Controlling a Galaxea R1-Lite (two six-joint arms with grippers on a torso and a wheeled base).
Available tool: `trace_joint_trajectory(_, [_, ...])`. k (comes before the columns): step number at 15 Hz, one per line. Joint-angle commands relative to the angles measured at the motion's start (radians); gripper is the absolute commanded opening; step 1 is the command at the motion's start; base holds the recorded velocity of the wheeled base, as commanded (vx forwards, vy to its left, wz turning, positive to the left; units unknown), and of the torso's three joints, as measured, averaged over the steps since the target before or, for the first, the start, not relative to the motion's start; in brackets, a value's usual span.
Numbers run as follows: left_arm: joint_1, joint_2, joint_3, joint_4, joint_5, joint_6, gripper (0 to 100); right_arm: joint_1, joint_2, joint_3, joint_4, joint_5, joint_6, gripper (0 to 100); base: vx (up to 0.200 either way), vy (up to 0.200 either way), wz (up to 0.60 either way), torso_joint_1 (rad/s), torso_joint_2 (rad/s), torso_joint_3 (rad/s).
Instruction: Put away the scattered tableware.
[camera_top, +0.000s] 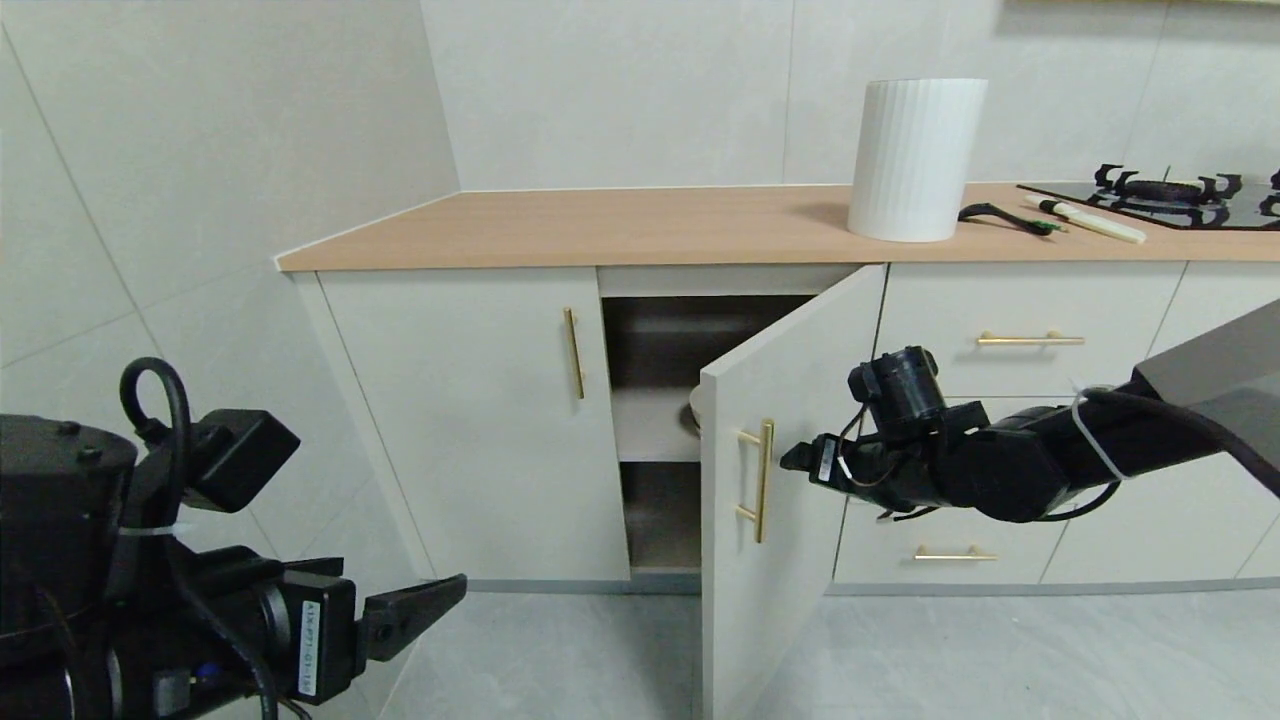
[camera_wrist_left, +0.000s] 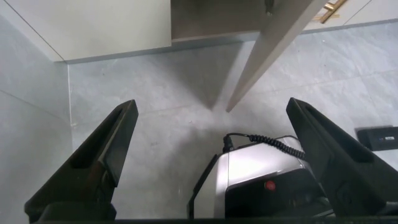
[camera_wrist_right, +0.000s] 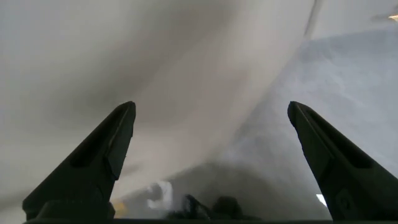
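Left tool (camera_wrist_left: 211, 109) sits nearest, low in the lower left of the head frame, its fingers spread wide over bare floor and holding nothing. Across the upper half runs the wooden desk (camera_top: 620, 225), and under it, at centre, a cabinet door (camera_top: 780, 560) stands swung out towards the camera. A tall white ribbed container (camera_top: 915, 160) stands on the desk at upper right, with a hob (camera_top: 1160, 195) at the far right edge. The right tool (camera_top: 797, 458), likewise released and empty, hovers just beside the door's brass handle (camera_top: 762, 480). A black-handled utensil (camera_top: 1000, 215) and a pale-handled one (camera_top: 1090, 220) lie on the desk between container and hob, well apart from both tools. I judge the risk to be the door: a glancing touch at the handle could swing it shut or wider, and an arm lifting to the desk could clip its edge or topple the container.
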Motion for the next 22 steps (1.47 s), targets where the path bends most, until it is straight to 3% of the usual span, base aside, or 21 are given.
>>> trace_joint_trajectory(1, [0.000,0.002,0.000,0.000,-0.001,-0.001,100,0.001,0.028,-0.001,-0.020,0.000,0.007,100,0.000,0.000,0.00,0.000,0.00,0.000])
trace_joint_trajectory(4, [0.000,0.002,0.000,0.000,-0.002,-0.001,100,0.009,0.055,-0.018,-0.069,-0.001,0.055,100,0.000,0.000,0.00,0.000,0.00,0.000])
trace_joint_trajectory(12, [0.000,-0.001,0.000,-0.002,-0.002,-0.002,100,0.015,0.098,-0.051,-0.161,-0.006,0.127,100,0.200,0.000,0.00,0.000,0.00,-0.002])
trace_joint_trajectory(22, [0.000,0.001,0.002,-0.002,-0.002,-0.002,100,0.010,0.137,-0.140,-0.182,-0.043,0.240,100,0.000,0.000,0.00,0.000,0.00,0.000])
